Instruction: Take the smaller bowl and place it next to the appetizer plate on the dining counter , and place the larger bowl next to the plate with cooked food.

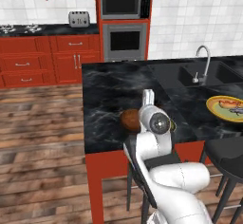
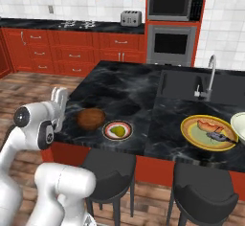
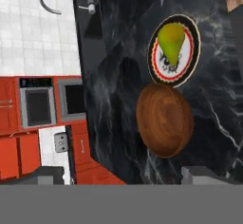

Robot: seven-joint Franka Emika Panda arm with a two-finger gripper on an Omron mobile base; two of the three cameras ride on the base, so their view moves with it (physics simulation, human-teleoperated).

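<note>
The smaller bowl is seen empty on the dining counter, just beside the appetizer plate, which carries a green-yellow pear. The gripper is parted wide and holds nothing. The larger bowl is cut off at the frame edge beside the plate with cooked food.

A home kitchen, rendered in simulation: red cabinets line a white-tiled wall, with a built-in microwave above an oven, a toaster and hob on the far worktop, and an island with black marble top, sink, curved faucet and stools on a wood-plank floor.
</note>
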